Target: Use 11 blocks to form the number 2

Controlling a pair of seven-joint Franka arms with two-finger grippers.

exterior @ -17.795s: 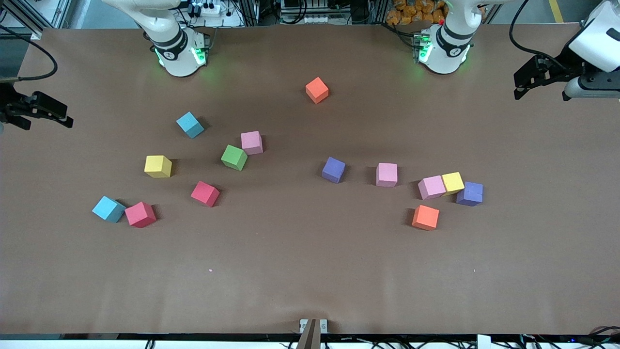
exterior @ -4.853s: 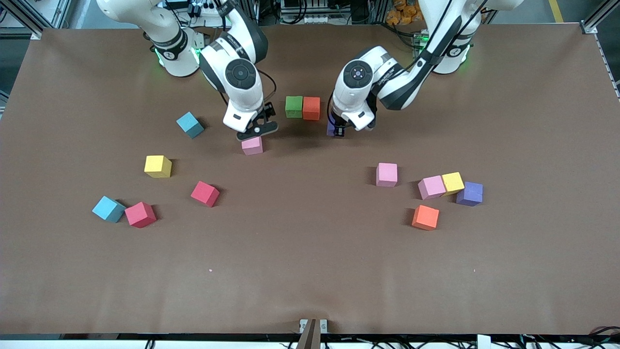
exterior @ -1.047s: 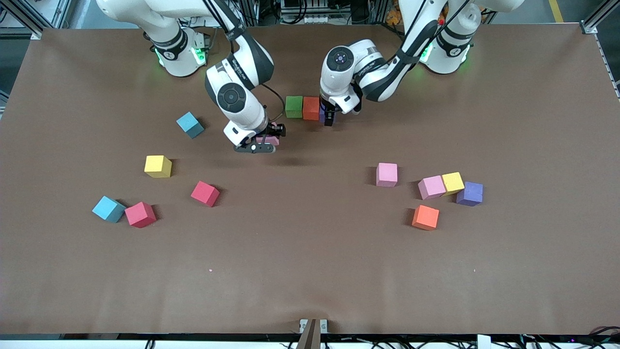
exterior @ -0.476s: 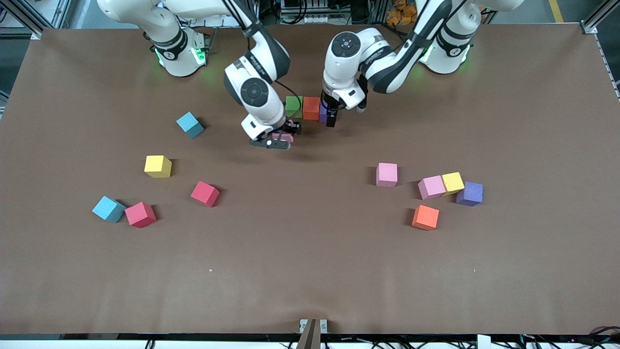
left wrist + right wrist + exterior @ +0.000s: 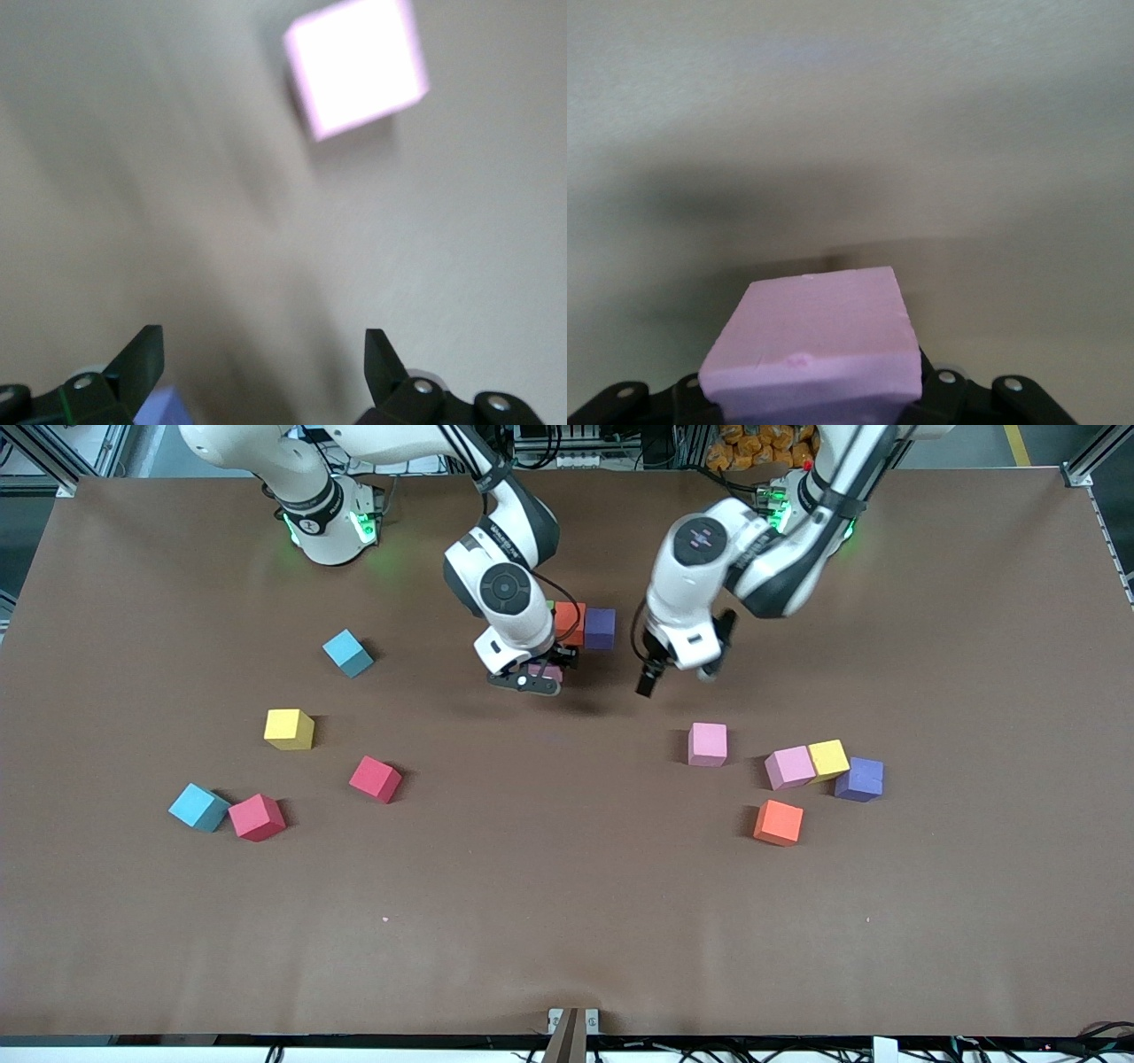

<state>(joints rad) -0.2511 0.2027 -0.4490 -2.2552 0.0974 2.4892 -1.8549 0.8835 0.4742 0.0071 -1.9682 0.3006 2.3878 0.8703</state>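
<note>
The left tool, emptied and spread wide, has left the purple foam cube on the counter touching the orange cube. The right tool carries a pink foam cube above the counter just beside that row, likely the next piece.

Note the bench: a matt brown sheet, smooth, faintly rippled at its near edge. The cubes look like matt foam; see the pink cube in your right tool, its top face finely grained with one small dent. The loose pink cube shows an even, dull face. Both arms wear glossy white plastic shells; the left tool has matt black fingers.
</note>
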